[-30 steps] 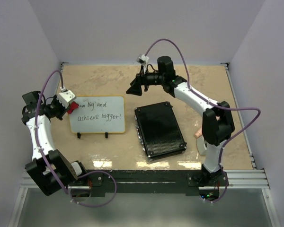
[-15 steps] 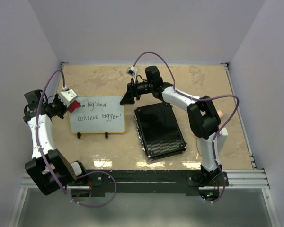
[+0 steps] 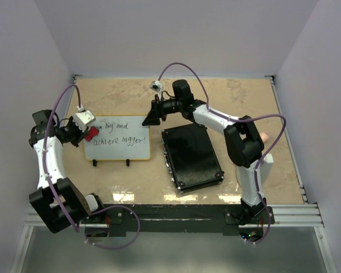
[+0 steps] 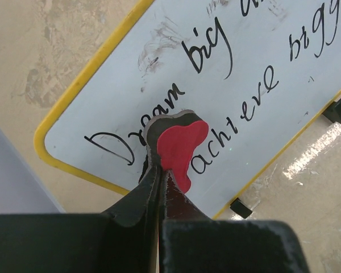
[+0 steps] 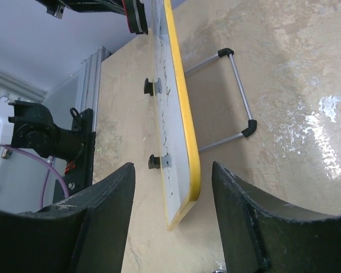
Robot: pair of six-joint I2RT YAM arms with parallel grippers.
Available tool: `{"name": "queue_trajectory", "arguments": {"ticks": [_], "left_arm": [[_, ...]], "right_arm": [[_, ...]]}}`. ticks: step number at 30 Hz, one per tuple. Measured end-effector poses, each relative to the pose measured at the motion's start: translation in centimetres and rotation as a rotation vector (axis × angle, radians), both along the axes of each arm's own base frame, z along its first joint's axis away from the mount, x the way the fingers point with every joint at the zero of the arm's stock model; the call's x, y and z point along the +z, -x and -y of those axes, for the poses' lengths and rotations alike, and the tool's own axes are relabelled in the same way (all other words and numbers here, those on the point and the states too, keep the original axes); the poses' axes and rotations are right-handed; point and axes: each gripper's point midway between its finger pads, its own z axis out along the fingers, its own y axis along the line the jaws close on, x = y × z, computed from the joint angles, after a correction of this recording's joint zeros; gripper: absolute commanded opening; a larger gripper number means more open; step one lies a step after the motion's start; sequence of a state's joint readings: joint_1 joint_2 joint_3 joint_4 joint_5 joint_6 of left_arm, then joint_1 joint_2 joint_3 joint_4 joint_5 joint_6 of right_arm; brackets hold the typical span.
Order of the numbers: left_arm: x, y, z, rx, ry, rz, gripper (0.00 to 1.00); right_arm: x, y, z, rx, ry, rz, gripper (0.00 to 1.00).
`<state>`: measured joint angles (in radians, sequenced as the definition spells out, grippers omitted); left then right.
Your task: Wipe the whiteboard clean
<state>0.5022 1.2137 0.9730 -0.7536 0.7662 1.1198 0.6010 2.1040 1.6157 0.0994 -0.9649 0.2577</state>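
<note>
- Now, the table (image 3: 244, 96) is carrying everything. The black ribbed case (image 3: 192, 156) is lying flat at its centre, apart from both arms, and by the look of it is no part of this job.
- The whiteboard (image 3: 117, 138) is sitting left of centre, just beside the case. It is standing on its little black feet (image 3: 94, 164) and leaning back on a wire stand (image 5: 238, 94). Its long axis is running left to right across the table, and its written face is tilting up toward the near edge where the arms are bolted. That is a handy angle for wiping.
- The right gripper (image 3: 150, 118) is straddling the board's right end, with its fingers apart, the yellow frame between them, and no contact that I can make out. It is probably there to steady the board against sliding or tipping under a wipe.
- The left gripper (image 3: 86, 132) is pinching a small red pad (image 4: 182, 145) — jaws pressed tight together on it. It is holding the pad at the word "Dream" on the left end, and whether the pad is touching the face is hard to judge.
- That pad is, I reckon, serving as the eraser — all the words are showing unwiped.
</note>
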Motion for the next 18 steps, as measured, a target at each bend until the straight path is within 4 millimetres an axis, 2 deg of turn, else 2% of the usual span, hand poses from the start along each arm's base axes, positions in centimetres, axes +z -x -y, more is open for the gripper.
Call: {"name": "queue_trajectory", "arguments": {"ticks": [3, 11, 13, 14, 15, 17, 18], "left_arm": [[-0.3, -0.1, 0.0, 0.004, 0.019, -0.027, 0.0], [-1.3, -2.0, 0.9, 0.015, 0.082, -0.098, 0.0], [-1.3, -2.3, 1.0, 0.024, 0.09, -0.105, 0.1], [-1.3, -2.5, 0.8, 0.033, 0.09, -0.105, 0.23], [-1.2, -2.7, 0.7, 0.041, 0.092, -0.108, 0.29], [-0.9, -3.0, 0.5, 0.052, 0.088, -0.108, 0.41], [-0.8, -3.1, 0.4, 0.057, 0.084, -0.106, 0.44]], "right_arm": [[0.2, 0.0, -0.1, -0.001, -0.006, 0.001, 0.49], [0.4, -0.1, -0.2, 0.001, -0.017, 0.006, 0.35], [0.4, -0.1, -0.2, 0.001, -0.017, 0.004, 0.32], [0.4, -0.1, -0.2, 0.0, -0.018, 0.002, 0.29], [0.4, -0.1, -0.2, 0.001, -0.018, 0.001, 0.26], [0.5, 0.0, -0.2, 0.001, -0.019, -0.001, 0.19], [0.5, 0.0, -0.2, 0.001, -0.02, -0.002, 0.17]]}}
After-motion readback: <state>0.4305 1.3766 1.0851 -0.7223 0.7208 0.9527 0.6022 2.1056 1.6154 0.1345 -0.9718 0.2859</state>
